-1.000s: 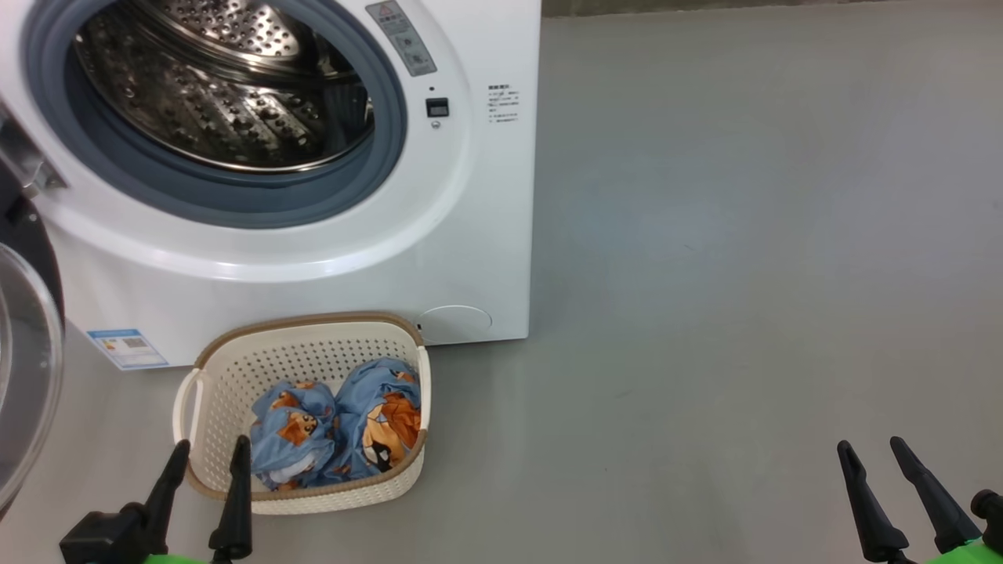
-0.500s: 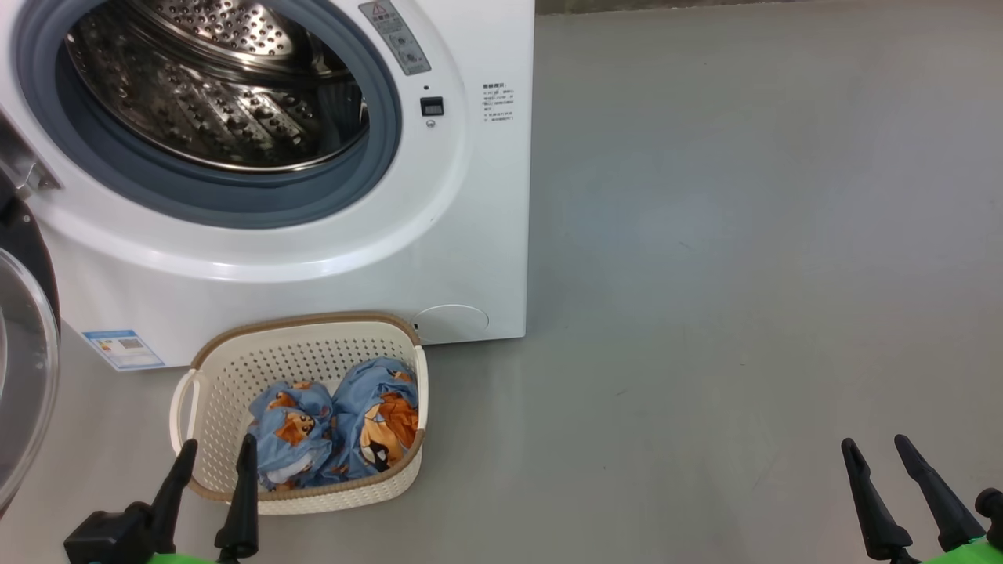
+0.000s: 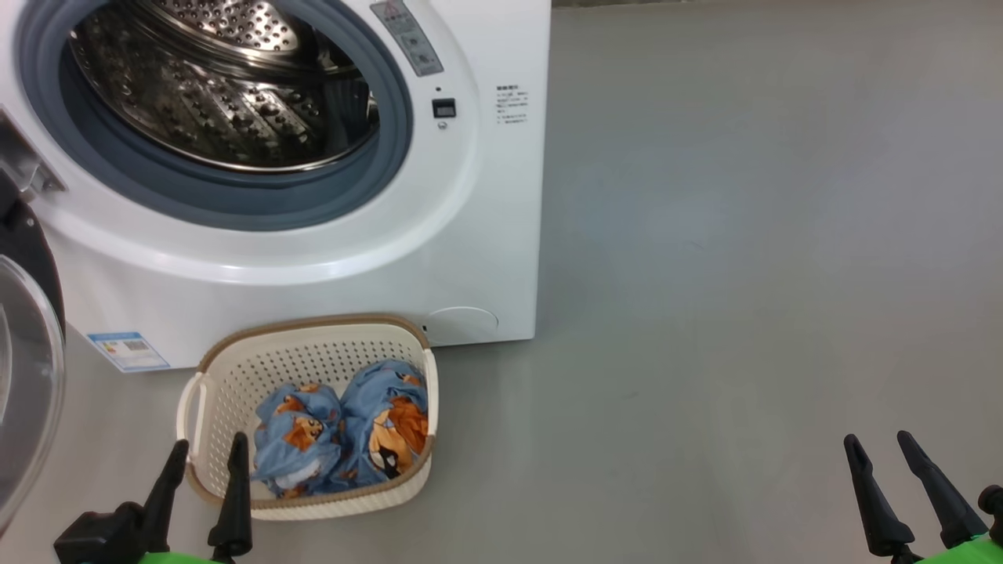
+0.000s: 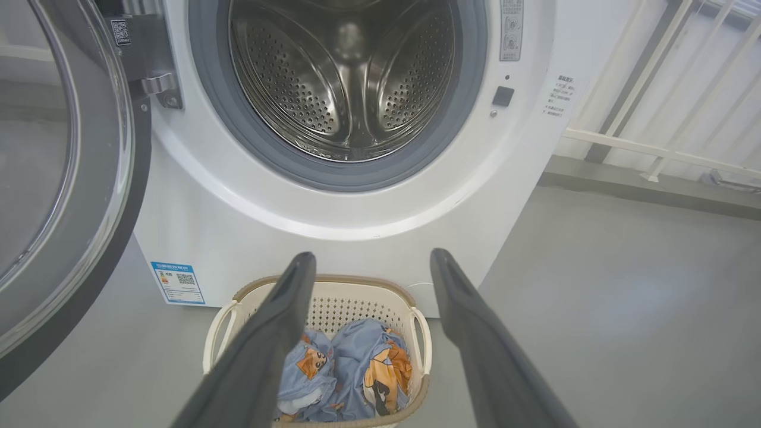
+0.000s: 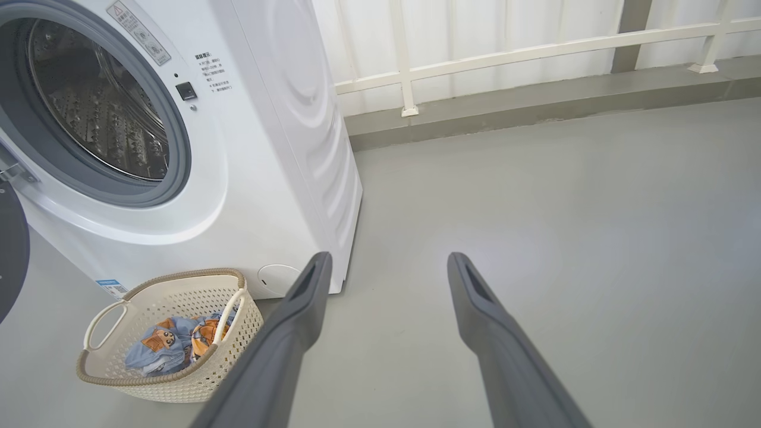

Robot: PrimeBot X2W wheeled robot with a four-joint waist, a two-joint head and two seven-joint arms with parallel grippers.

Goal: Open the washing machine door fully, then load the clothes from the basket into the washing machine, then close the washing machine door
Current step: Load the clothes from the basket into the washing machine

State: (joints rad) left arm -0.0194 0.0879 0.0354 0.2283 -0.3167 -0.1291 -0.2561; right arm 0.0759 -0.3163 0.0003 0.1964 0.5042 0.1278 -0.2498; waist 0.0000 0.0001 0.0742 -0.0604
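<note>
Head camera shifted | left end effector [image 3: 210, 440], right end effector [image 3: 878, 437] released, empty | blue label [image 3: 128, 351] unreadable

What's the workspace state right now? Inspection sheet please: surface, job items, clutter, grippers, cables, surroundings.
Surface: grey floor, smooth, no spills seen.
Job's things: washing machine upright; washing machine door swung open at the head view's left; drum with no laundry seen inside; basket on the floor in front of the machine; clothes, two bundles, inside the basket.
Clutter: nothing seen.
Grippers: left gripper open, empty, by the basket's near left corner; right gripper open, empty, over bare floor.
Cables: nothing seen.
Surroundings: white railing on a raised kerb behind the machine.
</note>
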